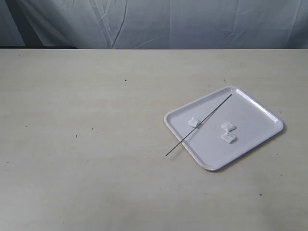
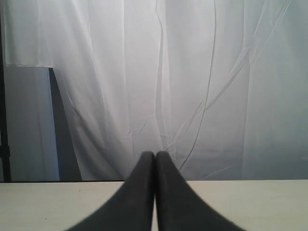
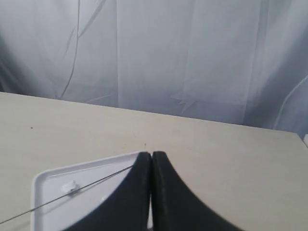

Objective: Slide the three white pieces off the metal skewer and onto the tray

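The tray [image 1: 250, 115] lies right of the table's middle. The metal skewer [image 1: 211, 113] rests slantwise across it, its near tip over the rim on the table. One white piece [image 1: 194, 122] touches the skewer; whether the rod runs through it is unclear. Two more white pieces [image 1: 228, 127] [image 1: 228, 138] lie free on the tray. Neither arm shows in the exterior view. My left gripper [image 2: 155, 154] is shut on nothing, facing the curtain. My right gripper [image 3: 151, 154] is also shut and empty, high up and short of the tray [image 3: 48, 180], with the skewer [image 3: 96, 182] and one piece [image 3: 70, 187] beside it.
A pale table [image 1: 96, 144] spreads wide to the left of and in front of the tray. A wrinkled grey-white curtain [image 1: 168, 24] hangs behind the table's far edge.
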`<state>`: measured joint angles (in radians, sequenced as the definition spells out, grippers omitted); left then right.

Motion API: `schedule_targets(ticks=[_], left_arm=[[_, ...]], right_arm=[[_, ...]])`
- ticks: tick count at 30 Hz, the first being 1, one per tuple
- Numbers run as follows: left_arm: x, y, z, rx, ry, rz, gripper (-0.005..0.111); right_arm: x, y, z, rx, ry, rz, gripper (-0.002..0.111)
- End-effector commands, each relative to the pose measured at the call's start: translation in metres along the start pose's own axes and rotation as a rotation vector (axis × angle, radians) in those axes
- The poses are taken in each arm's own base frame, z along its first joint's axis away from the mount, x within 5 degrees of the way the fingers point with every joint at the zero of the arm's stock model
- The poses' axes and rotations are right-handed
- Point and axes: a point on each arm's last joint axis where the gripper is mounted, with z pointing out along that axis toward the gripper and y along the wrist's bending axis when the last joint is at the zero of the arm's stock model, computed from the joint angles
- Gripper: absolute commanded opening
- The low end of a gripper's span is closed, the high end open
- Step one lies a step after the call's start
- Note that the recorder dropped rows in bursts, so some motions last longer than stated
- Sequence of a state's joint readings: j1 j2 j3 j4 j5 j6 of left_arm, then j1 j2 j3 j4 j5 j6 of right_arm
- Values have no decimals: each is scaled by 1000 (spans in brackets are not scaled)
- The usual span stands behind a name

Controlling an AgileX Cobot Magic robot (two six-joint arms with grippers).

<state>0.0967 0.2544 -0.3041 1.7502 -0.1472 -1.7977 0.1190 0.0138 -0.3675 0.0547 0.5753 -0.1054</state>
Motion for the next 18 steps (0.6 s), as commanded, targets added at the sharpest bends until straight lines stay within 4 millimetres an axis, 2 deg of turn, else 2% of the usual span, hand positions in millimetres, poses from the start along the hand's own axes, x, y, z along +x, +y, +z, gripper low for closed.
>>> schedule_targets(ticks=[1,4,7,8,12,16,18], left_arm=[[1,1,1,-13,3,-6,0],[6,0,-1,5,10,-6,0],[39,1,-5,0,70,-53,0],[55,2,-9,-17,92,-90,0],[88,7,-18,-68,108,-111,0],[82,8,-22,-80,40,17,0],[81,8,-22,-89,23,22,0]], right_arm=[[18,-4,12,79,-31,-2,0],[38,-5,21,119,21,-6,0],[62,-6,30,133,76,-17,0],[70,-6,34,144,76,-28,0],[92,-6,40,145,114,-73,0],[90,-5,40,136,95,-64,0],[90,-4,40,132,95,-61,0]])
